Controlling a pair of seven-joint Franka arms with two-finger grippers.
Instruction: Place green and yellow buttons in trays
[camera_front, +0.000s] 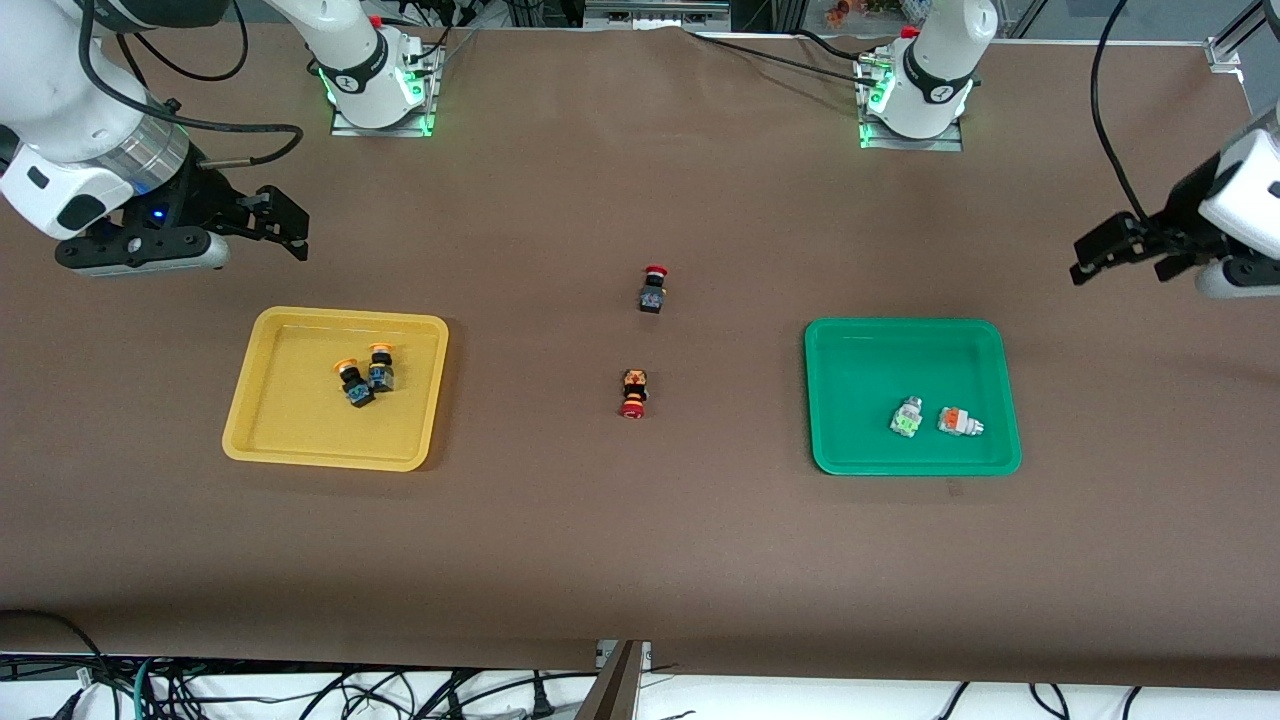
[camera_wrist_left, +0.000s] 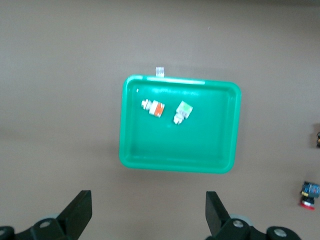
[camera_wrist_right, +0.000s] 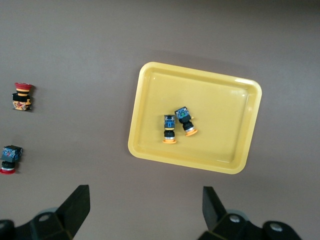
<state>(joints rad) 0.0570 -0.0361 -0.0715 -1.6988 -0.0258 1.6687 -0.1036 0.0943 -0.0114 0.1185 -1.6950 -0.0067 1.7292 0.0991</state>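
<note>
The yellow tray (camera_front: 290, 420) holds two yellow-capped black buttons (camera_front: 352, 381) (camera_front: 381, 367), lying side by side; the right wrist view shows the tray (camera_wrist_right: 220, 95) and both buttons (camera_wrist_right: 169, 129) (camera_wrist_right: 185, 120). The green tray (camera_front: 870, 360) holds two whitish buttons, one with a light green part (camera_front: 906, 417), one showing an orange part (camera_front: 960, 422); the left wrist view shows the tray (camera_wrist_left: 200, 145) and both buttons (camera_wrist_left: 183, 111) (camera_wrist_left: 153, 107). My right gripper (camera_front: 285, 225) (camera_wrist_right: 146, 212) is open and empty, raised over bare table beside the yellow tray. My left gripper (camera_front: 1100, 250) (camera_wrist_left: 148, 215) is open and empty, raised beside the green tray.
Two red-capped black switches lie on the brown table between the trays, one (camera_front: 653, 288) farther from the front camera than the other (camera_front: 634, 392). Both show in the right wrist view (camera_wrist_right: 10, 158) (camera_wrist_right: 22, 96). Cables hang at the table's front edge.
</note>
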